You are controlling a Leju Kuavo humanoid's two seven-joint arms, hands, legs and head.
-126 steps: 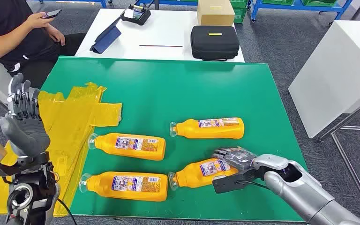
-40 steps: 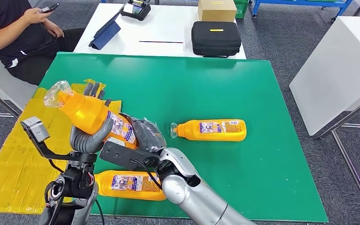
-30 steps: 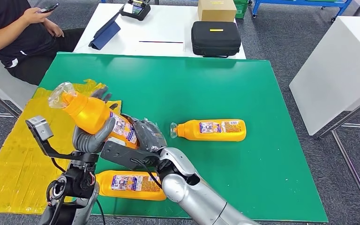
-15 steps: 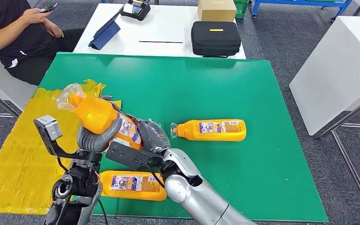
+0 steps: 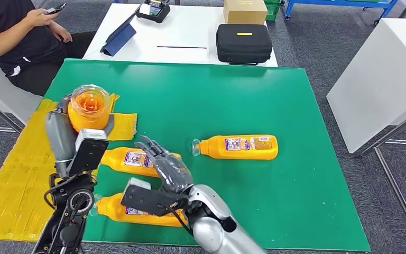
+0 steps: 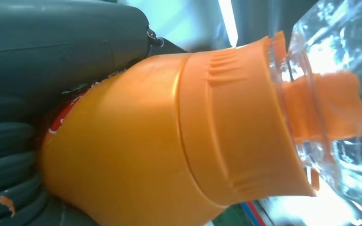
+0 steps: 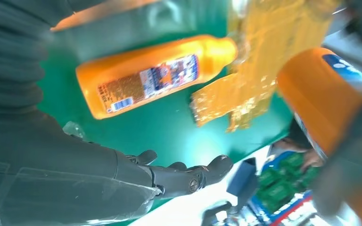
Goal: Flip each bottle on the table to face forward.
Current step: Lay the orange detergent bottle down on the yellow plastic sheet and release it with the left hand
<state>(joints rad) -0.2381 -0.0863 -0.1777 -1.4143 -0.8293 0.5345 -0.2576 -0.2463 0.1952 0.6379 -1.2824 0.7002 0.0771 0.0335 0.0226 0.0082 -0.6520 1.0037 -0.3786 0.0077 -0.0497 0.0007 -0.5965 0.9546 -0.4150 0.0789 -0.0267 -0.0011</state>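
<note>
Left hand [image 5: 58,138] grips a raised orange bottle [image 5: 89,107].
Right hand [image 5: 166,166] hovers released, fingers spread, above bottles lying on the green tabletop [image 5: 232,100].

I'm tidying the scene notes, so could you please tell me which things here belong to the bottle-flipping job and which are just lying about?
Job:
held bottle, in the left hand
far bottle
middle bottle
near bottle
right hand, holding nothing

Lying about:
yellow sheet
black case
cardboard box
tablet
</note>
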